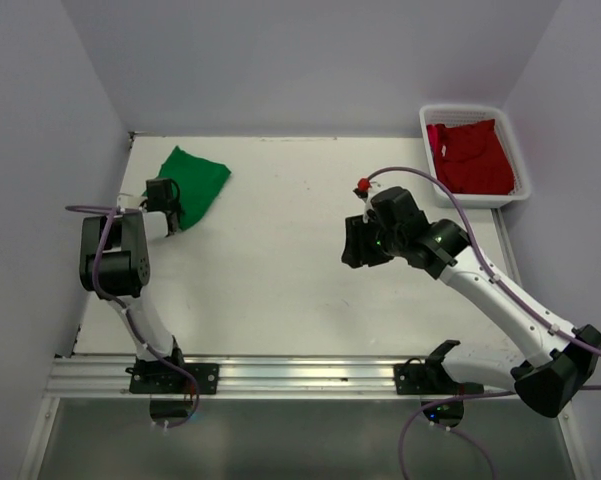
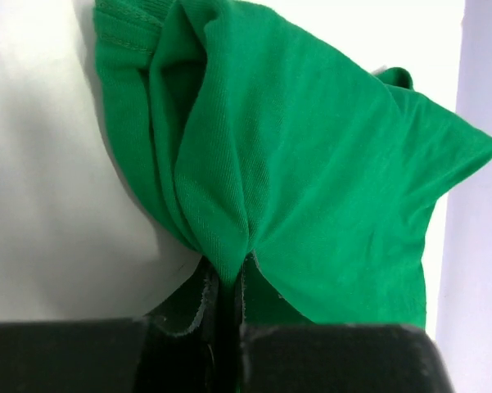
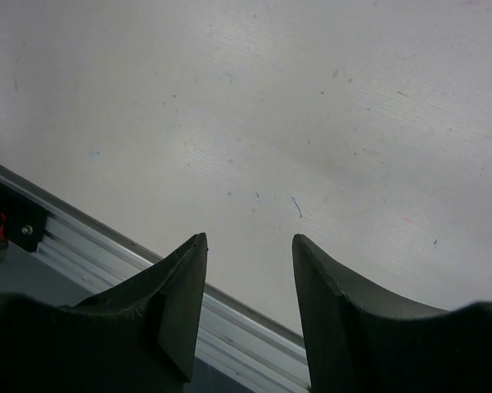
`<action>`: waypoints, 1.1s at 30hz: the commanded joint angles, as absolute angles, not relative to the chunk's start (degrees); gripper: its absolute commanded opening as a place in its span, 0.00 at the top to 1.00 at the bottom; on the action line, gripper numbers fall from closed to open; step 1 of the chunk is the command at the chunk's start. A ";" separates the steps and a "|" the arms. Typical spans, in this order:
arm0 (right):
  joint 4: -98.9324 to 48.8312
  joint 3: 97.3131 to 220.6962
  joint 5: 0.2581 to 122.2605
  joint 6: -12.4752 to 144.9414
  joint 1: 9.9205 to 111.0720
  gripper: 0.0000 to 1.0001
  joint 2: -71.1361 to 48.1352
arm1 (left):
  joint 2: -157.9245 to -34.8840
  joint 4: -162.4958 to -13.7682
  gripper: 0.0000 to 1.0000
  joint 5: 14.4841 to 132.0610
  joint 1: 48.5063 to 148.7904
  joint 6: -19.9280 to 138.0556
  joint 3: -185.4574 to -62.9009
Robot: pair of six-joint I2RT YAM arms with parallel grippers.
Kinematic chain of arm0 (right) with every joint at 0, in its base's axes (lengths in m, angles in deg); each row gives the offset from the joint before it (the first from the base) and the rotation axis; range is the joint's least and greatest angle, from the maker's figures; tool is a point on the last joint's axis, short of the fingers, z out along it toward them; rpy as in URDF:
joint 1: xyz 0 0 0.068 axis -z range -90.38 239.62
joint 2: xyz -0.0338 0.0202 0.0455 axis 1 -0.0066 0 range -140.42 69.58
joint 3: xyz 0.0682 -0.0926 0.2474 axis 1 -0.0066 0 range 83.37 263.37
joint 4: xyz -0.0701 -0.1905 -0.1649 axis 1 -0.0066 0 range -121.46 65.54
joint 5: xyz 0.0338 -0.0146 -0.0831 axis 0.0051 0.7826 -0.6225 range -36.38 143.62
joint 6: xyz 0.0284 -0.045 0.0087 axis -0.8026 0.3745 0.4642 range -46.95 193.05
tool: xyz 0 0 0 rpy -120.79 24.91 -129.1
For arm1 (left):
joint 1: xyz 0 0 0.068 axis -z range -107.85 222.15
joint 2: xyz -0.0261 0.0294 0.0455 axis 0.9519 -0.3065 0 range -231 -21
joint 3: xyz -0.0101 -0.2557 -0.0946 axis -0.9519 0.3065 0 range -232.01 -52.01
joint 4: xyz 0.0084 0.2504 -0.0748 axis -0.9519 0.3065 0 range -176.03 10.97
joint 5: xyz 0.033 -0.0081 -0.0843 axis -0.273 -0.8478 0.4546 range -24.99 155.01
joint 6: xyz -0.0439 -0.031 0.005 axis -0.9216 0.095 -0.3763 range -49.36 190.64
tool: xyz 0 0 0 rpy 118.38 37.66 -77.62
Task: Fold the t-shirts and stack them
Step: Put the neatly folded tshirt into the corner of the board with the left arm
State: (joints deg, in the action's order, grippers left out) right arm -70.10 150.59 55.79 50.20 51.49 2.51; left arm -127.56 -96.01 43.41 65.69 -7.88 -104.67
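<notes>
The bright green t-shirt (image 1: 193,183) lies bunched in a rough fold at the table's far left. My left gripper (image 1: 168,208) is shut on its near edge; in the left wrist view the green cloth (image 2: 295,164) is pinched between the closed fingers and fans out beyond them. The red t-shirt (image 1: 473,157) lies crumpled inside the white mesh basket (image 1: 518,165) at the far right. My right gripper (image 1: 356,245) hangs open and empty over the bare middle of the table, its fingertips (image 3: 192,254) spread apart with nothing between them.
The white table (image 1: 280,270) has walls close on the left, back and right. An aluminium rail (image 1: 280,378) runs along the near edge and shows in the right wrist view (image 3: 90,246). A purple cable loops above the right arm.
</notes>
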 commanded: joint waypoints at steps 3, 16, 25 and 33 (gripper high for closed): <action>-73.85 149.64 53.79 49.67 51.74 0.51 3.58 | -135.86 -93.41 1.00 46.20 63.10 -9.69 -116.40; -78.07 151.31 51.33 46.16 51.74 0.52 1.03 | -147.81 -94.11 1.00 50.86 55.72 -11.62 -132.78; -79.74 154.12 52.21 45.01 51.74 0.53 -2.14 | -155.19 -95.26 1.00 54.81 50.62 -14.52 -142.26; -80.35 155.26 52.30 44.31 51.39 0.54 -4.07 | -160.65 -99.65 1.00 58.86 49.74 -16.20 -150.71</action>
State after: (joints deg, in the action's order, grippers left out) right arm -79.06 152.62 52.65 45.39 51.49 -3.56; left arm -158.21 -95.59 54.49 51.96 -14.70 -147.56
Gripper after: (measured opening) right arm 0.465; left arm 0.052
